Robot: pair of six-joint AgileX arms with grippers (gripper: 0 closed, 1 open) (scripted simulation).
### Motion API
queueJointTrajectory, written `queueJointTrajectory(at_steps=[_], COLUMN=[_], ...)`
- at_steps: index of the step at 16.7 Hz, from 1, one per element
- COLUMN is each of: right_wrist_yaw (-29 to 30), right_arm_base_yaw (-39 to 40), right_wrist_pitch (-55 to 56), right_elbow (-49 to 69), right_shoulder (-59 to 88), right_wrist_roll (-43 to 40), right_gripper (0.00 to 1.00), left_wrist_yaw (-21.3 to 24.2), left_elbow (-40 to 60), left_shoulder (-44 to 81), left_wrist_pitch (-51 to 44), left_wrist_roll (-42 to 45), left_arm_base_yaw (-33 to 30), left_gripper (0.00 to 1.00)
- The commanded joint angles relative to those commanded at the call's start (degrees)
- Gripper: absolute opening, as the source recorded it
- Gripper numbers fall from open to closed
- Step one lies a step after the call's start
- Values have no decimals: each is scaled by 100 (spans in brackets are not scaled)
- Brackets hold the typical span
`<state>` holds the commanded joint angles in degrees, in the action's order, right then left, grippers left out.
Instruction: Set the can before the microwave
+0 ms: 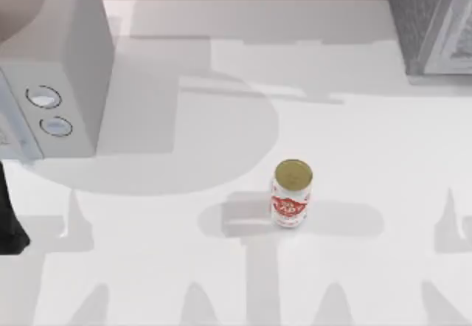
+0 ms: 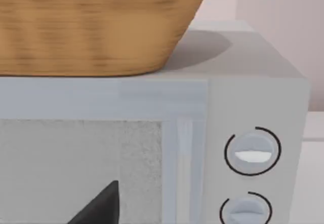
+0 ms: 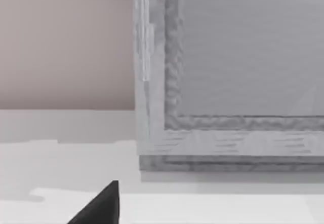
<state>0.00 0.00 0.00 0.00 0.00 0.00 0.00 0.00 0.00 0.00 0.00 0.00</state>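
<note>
A dark tip of the left gripper juts in closest to the left wrist camera, and a like dark tip of the right gripper sits closest in the right wrist view. With a single tip of each on show, I cannot tell whether either gripper is spread wide or drawn narrow, and neither holds anything that can be seen.

Straight ahead of the left gripper and close to it stands the microwave, light grey, its door panel facing the tip and its two ringed dials off to the side of it. A woven wicker basket rests on the microwave's roof, above the gripper.

Ahead of the right gripper, a little farther off, stands a darker speckled grey box on the white table, with a pinkish wall behind.

From above, a dark stretch of the left arm shows at the table's left edge, just beside the microwave. The can stands upright on the bare table, gold top up and red label showing, well apart from both grippers, off to the right of the microwave's dials and touching neither appliance; the speckled box is at the far right corner
</note>
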Motion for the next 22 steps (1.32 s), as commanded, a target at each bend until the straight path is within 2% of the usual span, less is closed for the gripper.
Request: queueJointTrajectory(at_steps=[5, 9, 14, 22], right_wrist_yaw=[0, 0, 0, 0], right_arm_base_yaw=[0, 0, 0, 0], right_wrist_pitch=[0, 0, 0, 0], right_elbow=[0, 0, 0, 0], right_shoulder=[0, 0, 0, 0], right_wrist_roll=[0, 0, 0, 0], right_gripper=[100, 100, 100, 100], left_wrist_yaw=[9, 101, 379, 838], left_elbow=[241, 1138, 2906, 6605], left_shoulder=[303, 1448, 3793, 8426], left_wrist_pitch=[-156, -787, -2229, -5471], left_wrist_roll=[37, 138, 227, 182], left_arm_base_yaw=[-128, -596, -1470, -3109], left_gripper=[100, 100, 100, 100])
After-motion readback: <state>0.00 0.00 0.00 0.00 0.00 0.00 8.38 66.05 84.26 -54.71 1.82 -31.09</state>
